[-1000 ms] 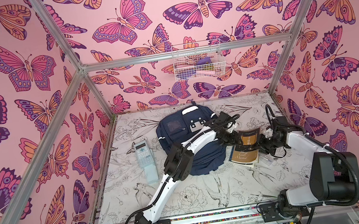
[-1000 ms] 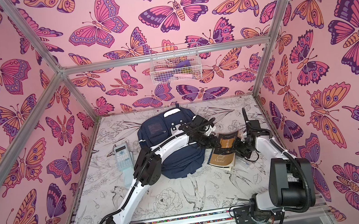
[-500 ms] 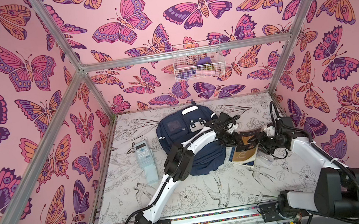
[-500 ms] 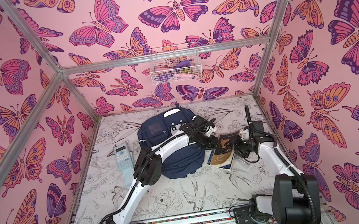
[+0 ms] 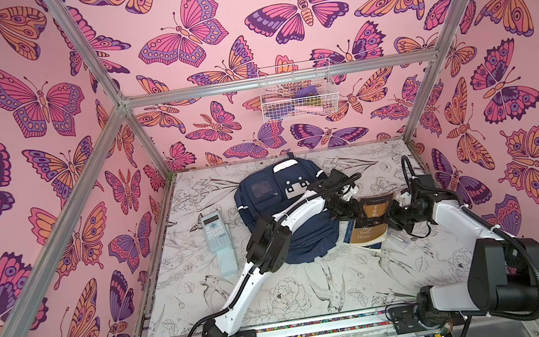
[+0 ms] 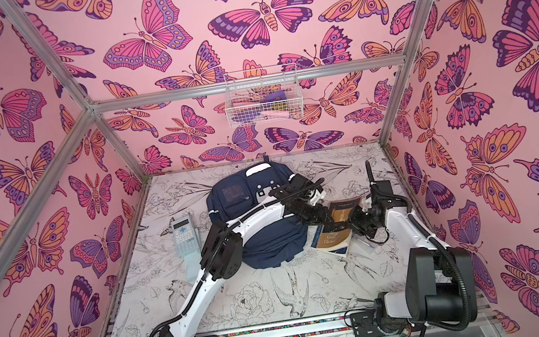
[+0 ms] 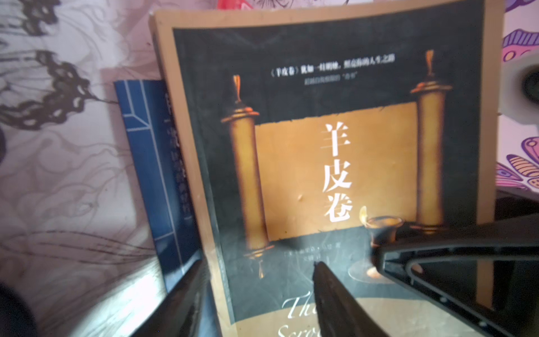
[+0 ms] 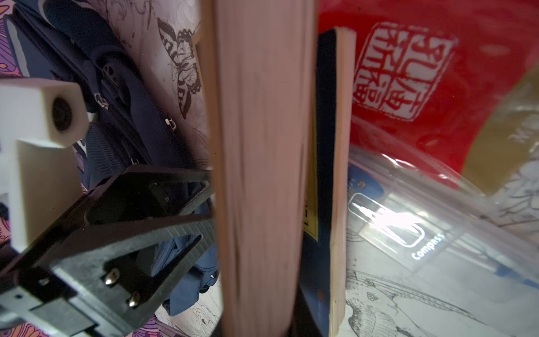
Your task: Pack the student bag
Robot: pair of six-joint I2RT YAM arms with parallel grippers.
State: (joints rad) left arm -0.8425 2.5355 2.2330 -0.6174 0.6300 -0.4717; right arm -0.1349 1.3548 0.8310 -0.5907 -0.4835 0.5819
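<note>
In both top views the bag (image 5: pixel 261 210) (image 6: pixel 235 199) is lying flat on the surface (image 5: pixel 279 300), its long axis running from the back wall toward me. The book (image 5: pixel 373 206) is leaning just beside its right flank. So the bag is lying left of the book, under my left arm, the nearer one. My left tool (image 5: pixel 353 213) and right tool (image 5: pixel 394 211) are flanking the book from opposite edges.

In the left wrist view my left tool (image 7: pixel 259 264) is straddling the book (image 7: pixel 335 146) at its spine side, jaws standing wide; whether they are pressing I cannot tell. One of the right tool's fingers (image 7: pixel 437 256) is lying on the cover.

In the right wrist view I am looking along the page edge, which is running in between my right tool's unseen jaws, so I judge it is clamping the book. The bag (image 8: pixel 116 140) is lying beyond.
</note>
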